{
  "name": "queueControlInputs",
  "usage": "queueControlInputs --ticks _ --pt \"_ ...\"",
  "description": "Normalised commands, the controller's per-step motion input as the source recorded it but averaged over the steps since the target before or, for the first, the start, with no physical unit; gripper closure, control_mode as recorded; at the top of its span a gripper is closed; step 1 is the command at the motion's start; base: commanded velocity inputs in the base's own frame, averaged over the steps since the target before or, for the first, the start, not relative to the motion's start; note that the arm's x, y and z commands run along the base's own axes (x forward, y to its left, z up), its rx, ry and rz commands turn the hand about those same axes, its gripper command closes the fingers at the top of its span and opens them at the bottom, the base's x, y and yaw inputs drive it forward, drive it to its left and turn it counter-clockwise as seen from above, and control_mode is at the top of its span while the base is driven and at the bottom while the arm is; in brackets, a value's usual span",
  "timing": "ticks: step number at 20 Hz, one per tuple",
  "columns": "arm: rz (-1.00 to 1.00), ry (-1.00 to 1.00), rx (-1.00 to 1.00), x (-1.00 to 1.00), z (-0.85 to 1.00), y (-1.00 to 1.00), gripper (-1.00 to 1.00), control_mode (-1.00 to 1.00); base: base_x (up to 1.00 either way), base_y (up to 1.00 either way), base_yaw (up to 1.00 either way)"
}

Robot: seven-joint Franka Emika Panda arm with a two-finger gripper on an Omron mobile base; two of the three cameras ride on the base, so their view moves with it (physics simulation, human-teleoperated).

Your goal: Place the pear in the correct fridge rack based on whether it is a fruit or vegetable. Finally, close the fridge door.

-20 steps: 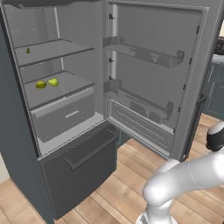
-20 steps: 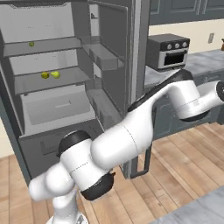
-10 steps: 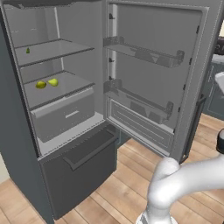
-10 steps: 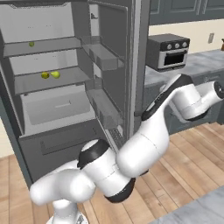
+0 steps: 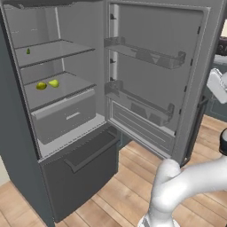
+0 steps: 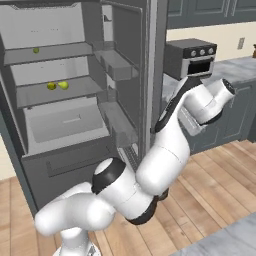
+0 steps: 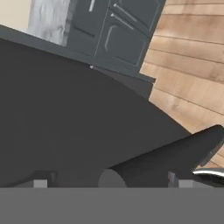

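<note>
The pear (image 5: pixel 54 83) (image 6: pixel 63 85) lies on the fridge rack (image 5: pixel 73 88) (image 6: pixel 82 87), the lower shelf, beside a rounder yellow-green fruit (image 5: pixel 41 86). The fridge door (image 5: pixel 155 75) stands wide open, with its edge (image 6: pixel 151 65) toward me in the right base view. My arm reaches around the door's outer side, wrist (image 6: pixel 207 102) close to it. In the hand view my gripper (image 7: pixel 109 183) is open and faces the door's dark outer face, with the bar handle (image 7: pixel 175 155) slanting across between the fingertips (image 7: pixel 40 183). It holds nothing.
A tiny green item (image 5: pixel 28 51) sits on the upper shelf. The pale drawer (image 5: pixel 66 115) lies under the rack, above the bottom drawer front (image 5: pixel 84 155). Grey bins (image 5: pixel 146 55) line the door. A toaster oven (image 6: pixel 192 57) stands on the counter (image 6: pixel 237 67) right of the door.
My arm has swung up and in toward the outer side of the open door. The pear and the other fruit have stayed put; the door has swung slightly toward closed.
</note>
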Motion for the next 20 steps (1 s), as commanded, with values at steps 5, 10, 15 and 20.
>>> queueControlInputs --ticks 5,10,15,20 --pt "0.11 0.13 0.01 -0.33 0.0 0.73 -1.0 -1.0 0.0 0.0 0.0" --pt "0.21 0.02 0.0 -0.8 -0.14 0.94 -1.0 -1.0 0.0 0.0 0.0" --pt "0.2 -0.01 0.0 -0.57 -0.28 1.0 -1.0 -1.0 0.0 0.0 0.0" --pt "0.19 -0.09 0.02 -0.35 -0.28 1.0 -1.0 -1.0 0.0 0.0 0.0"
